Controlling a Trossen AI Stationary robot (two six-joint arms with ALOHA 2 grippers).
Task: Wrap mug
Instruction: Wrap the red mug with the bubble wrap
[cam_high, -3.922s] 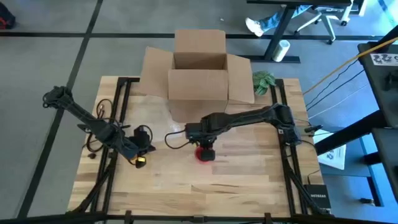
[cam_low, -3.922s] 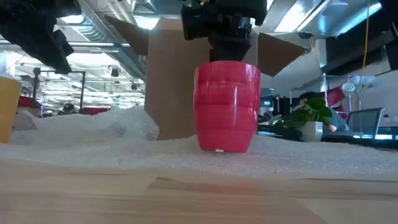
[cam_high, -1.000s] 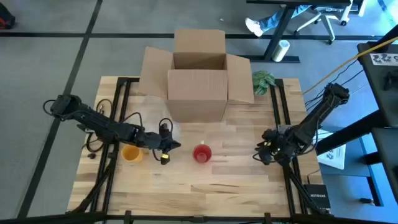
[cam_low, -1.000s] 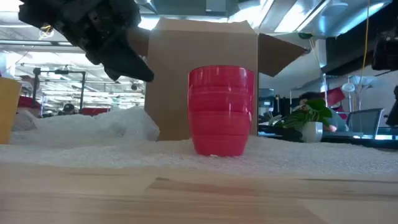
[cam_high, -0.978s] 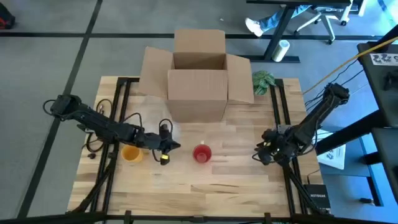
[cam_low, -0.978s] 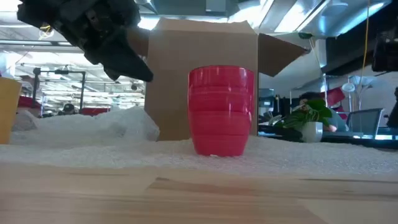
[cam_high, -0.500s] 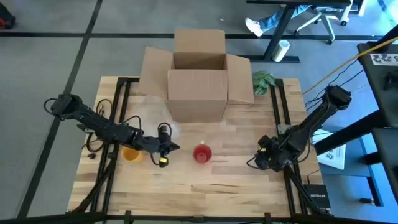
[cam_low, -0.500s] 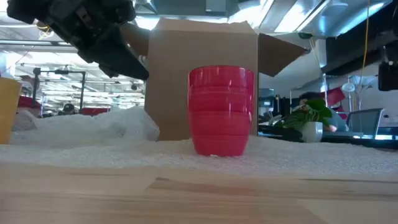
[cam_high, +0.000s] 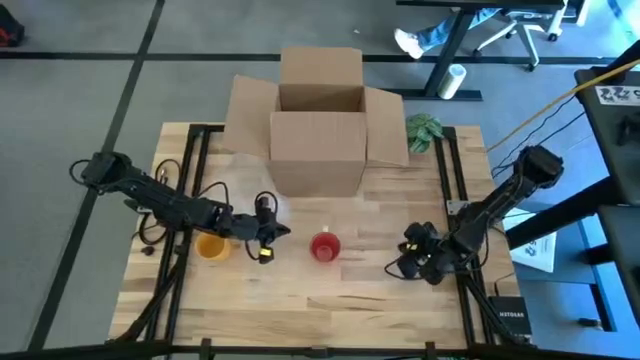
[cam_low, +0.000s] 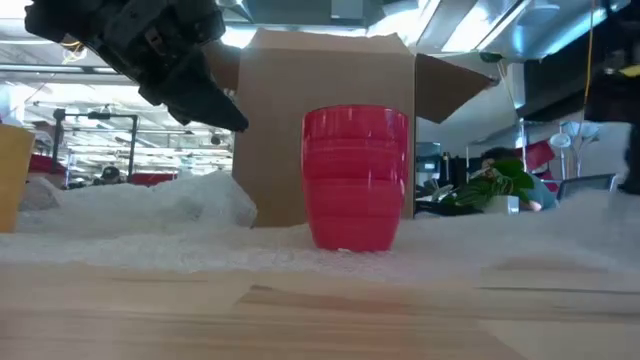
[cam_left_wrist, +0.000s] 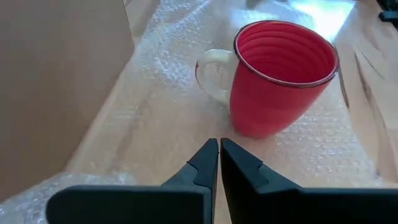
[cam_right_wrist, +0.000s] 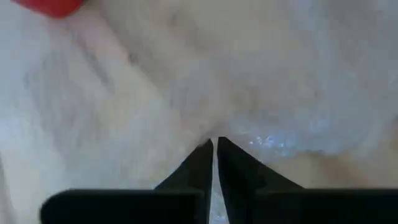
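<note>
Pulling the bubble wrap with the right gripper, clamped on its edge, could topple the red mug standing on it mid-tabletop, or slip free, while the closed left gripper hovers beside.

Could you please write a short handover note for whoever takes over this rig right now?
Left pincer: shut, empty, just left of the red mug, pointing at it.
Right pincer: shut on the bubble wrap at its right edge, lifting that side.
Mug stands upright on the wrap, mid-table, in front of the open cardboard box. A yellow cup sits by the left arm.
Done: mug placed on wrap.
Left: fold the wrap over the mug; nothing covers it yet.
</note>
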